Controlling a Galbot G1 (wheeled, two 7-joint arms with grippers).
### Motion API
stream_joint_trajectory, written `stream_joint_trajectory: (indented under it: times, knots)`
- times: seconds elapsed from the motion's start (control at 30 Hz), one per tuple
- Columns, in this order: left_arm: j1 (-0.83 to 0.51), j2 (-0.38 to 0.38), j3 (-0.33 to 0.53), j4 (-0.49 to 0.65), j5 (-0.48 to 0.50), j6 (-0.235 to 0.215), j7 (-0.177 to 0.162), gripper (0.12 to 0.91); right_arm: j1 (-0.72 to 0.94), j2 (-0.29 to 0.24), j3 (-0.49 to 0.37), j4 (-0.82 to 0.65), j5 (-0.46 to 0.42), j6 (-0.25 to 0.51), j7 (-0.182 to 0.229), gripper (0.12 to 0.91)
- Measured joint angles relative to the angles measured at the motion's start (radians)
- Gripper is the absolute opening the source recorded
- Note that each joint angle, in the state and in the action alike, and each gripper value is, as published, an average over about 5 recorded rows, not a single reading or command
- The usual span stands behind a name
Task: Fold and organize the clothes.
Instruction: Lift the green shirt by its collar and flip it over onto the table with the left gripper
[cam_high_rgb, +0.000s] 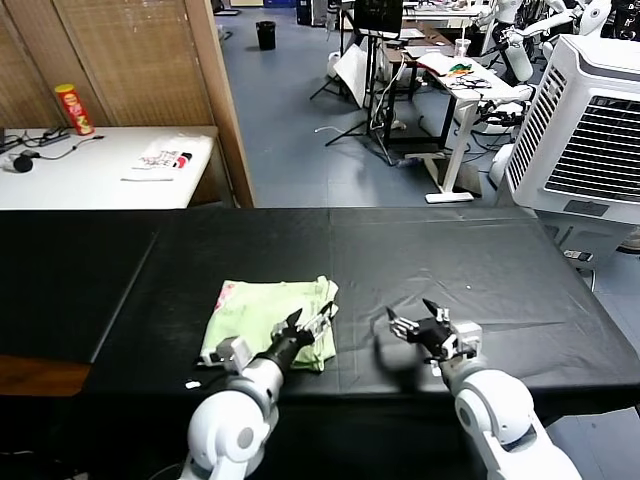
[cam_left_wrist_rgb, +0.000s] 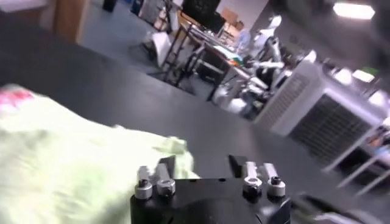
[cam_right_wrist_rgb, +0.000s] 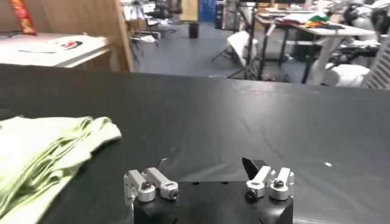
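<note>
Finishing the fold: the pale lime-green T-shirt (cam_high_rgb: 272, 322) lies as a compact folded packet on the black table (cam_high_rgb: 520, 270), toward my left of centre, its red-pink print (cam_high_rgb: 226, 293) showing at the far left corner. By my judgement the folding step is essentially complete, and the tidying remains — the next move calls for squaring the loose layered edges, or lifting the packet aside without letting the layers slip. My left gripper (cam_high_rgb: 311, 321) hangs over the shirt's near right edge with its jaws spread wide; nothing is held between them, and whether a fingertip brushes the cloth I cannot tell. My right gripper (cam_high_rgb: 413, 320) hovers over bare table just beside the shirt — also wide open, empty, clear of the fabric. Beyond the work surface stands a white side table (cam_high_rgb: 90, 180) carrying a red tube can (cam_high_rgb: 74, 108).
</note>
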Motion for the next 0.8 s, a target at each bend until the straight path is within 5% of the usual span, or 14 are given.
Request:
stream_joint_trajectory:
  times: [0.37, 0.53, 0.8]
  knots:
    - [0.048, 0.186, -0.187, 0.022, 0.111, -0.094, 0.059, 0.798, 0.174, 0.071, -0.21, -0.111, -0.089, 0.013, -0.04, 0.798]
    - [0.057, 0.203, -0.242, 0.045, 0.119, -0.104, 0.062, 0.798, 0.212, 0.078, -0.274, -0.17, -0.188, 0.017, -0.073, 0.798]
    - [0.052, 0.189, -0.286, 0.083, 0.085, -0.113, 0.079, 0.798, 0.224, 0.087, -0.278, -0.241, -0.379, 0.108, -0.031, 0.798]
